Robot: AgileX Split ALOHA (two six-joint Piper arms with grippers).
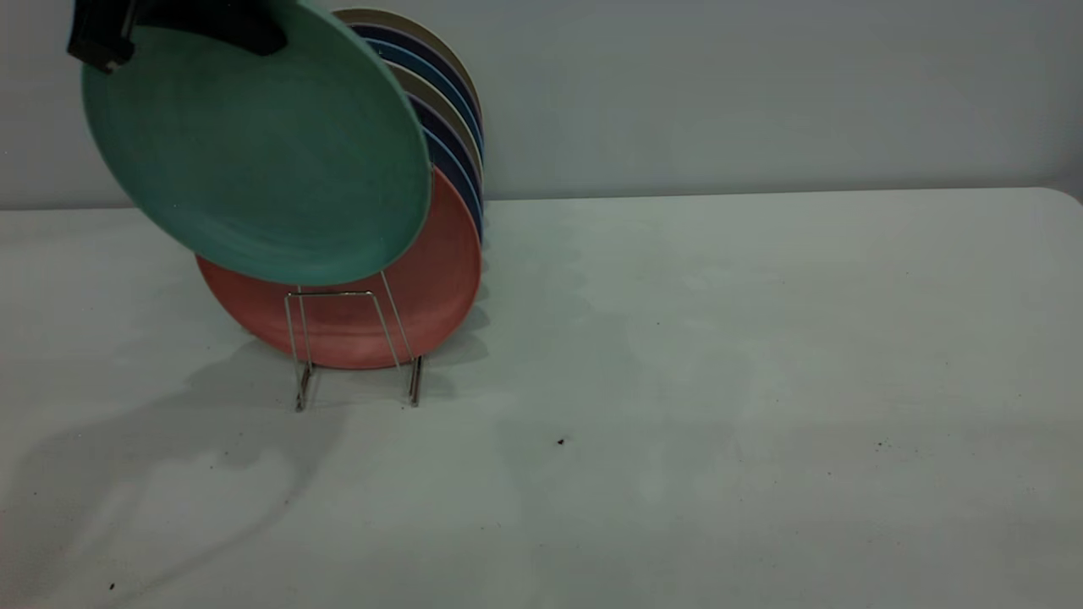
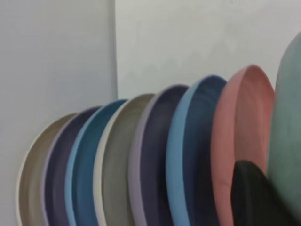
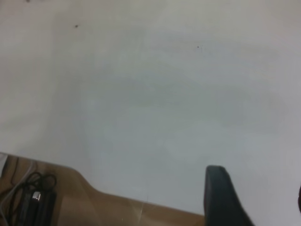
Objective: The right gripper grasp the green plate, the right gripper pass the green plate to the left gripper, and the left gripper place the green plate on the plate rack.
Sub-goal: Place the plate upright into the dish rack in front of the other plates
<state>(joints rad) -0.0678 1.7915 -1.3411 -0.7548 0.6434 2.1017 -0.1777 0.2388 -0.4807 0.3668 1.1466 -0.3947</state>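
The green plate [image 1: 254, 152] hangs tilted in the air at the upper left, just in front of the salmon-pink plate [image 1: 423, 288]. Its lower edge is close above the front loop of the plate rack [image 1: 355, 338]. My left gripper [image 1: 195, 21] is shut on the plate's upper rim. In the left wrist view one black finger [image 2: 254, 197] lies against the green plate [image 2: 288, 141]. My right gripper [image 3: 256, 188] is out of the exterior view. In its own view it hovers over bare table with fingers [image 3: 221, 197] apart and nothing between them.
Behind the pink plate [image 2: 244, 141] the rack holds a row of upright blue, dark purple and beige plates [image 1: 448, 110], near the back wall. The white table [image 1: 719, 381] spreads to the right. Its edge and some cables [image 3: 33, 197] show in the right wrist view.
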